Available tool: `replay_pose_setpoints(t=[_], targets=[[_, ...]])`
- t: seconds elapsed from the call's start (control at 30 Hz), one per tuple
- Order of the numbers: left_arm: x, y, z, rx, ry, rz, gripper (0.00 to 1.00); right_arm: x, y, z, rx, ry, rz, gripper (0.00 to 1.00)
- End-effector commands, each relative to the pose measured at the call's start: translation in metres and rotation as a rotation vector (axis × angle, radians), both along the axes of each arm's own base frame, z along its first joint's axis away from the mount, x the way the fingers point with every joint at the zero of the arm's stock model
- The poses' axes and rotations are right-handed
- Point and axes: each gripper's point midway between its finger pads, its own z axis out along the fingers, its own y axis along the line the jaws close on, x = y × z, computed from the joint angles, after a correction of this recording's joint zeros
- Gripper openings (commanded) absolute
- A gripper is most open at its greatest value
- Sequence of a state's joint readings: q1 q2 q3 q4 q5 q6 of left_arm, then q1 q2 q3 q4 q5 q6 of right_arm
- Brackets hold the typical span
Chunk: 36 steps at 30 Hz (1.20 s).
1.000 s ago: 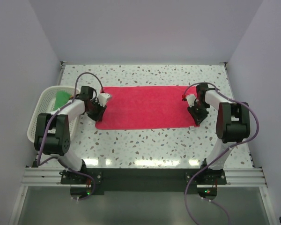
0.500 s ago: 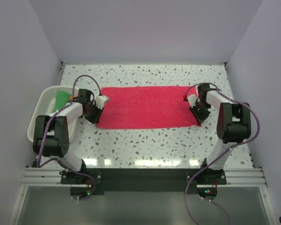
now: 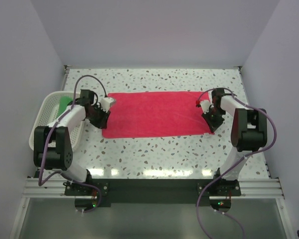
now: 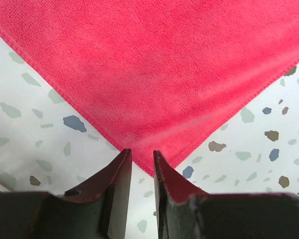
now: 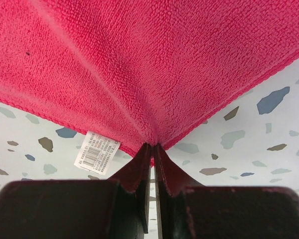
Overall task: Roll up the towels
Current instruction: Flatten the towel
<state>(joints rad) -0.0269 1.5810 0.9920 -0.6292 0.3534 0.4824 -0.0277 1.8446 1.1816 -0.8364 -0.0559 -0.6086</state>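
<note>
The pink-red towel (image 3: 154, 114) lies spread flat across the middle of the table. My right gripper (image 5: 152, 147) is shut on its near right corner, and the cloth (image 5: 139, 64) puckers up into the tips; a white label (image 5: 96, 151) hangs from the hem beside it. From above, this right gripper (image 3: 211, 124) sits low at that corner. My left gripper (image 4: 142, 153) is open by a narrow gap at the near left corner, whose tip (image 4: 139, 142) reaches between the fingertips with table showing behind. A bright green towel (image 3: 65, 103) lies in the basket.
The white mesh basket (image 3: 42, 124) stands at the table's left edge, just beside my left arm. Side walls close in on both sides, and the back wall stands behind the towel. Speckled tabletop (image 3: 154, 154) shows between the towel and the arm bases.
The right jaws have closed onto the towel's corner. The left jaws narrowed and reopened slightly, and the left arm's forearm swung a little outward while its gripper stayed at the corner.
</note>
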Motion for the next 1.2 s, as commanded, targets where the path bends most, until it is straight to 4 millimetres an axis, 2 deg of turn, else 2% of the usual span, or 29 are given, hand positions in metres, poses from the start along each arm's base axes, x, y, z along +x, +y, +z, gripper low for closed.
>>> replay_pose_setpoints(t=[0.0, 0.3, 0.53, 0.73, 0.93, 1.1, 1.17], targets=[[-0.013, -0.008, 0.014, -0.033, 0.010, -0.026, 0.29, -0.019, 0.003, -0.009, 0.035, 0.084, 0.043, 0.08], [-0.032, 0.000, -0.017, 0.019, 0.078, -0.012, 0.28, -0.024, 0.000, -0.015, 0.018, 0.103, 0.049, 0.08], [-0.039, 0.022, -0.047, 0.136, 0.127, 0.048, 0.26, -0.033, -0.004, -0.014, -0.001, 0.121, 0.071, 0.07], [-0.046, 0.036, -0.046, 0.205, 0.143, 0.062, 0.26, -0.050, -0.013, -0.011, -0.043, 0.143, 0.107, 0.07], [-0.057, 0.038, -0.040, 0.217, 0.141, 0.045, 0.26, -0.065, -0.013, -0.009, -0.043, 0.165, 0.128, 0.07], [-0.052, 0.027, -0.037, 0.154, 0.141, 0.024, 0.26, -0.067, -0.004, -0.006, 0.005, 0.178, 0.123, 0.13], [-0.041, 0.023, -0.030, 0.134, 0.117, 0.027, 0.26, -0.058, 0.002, 0.001, 0.033, 0.148, 0.118, 0.18]])
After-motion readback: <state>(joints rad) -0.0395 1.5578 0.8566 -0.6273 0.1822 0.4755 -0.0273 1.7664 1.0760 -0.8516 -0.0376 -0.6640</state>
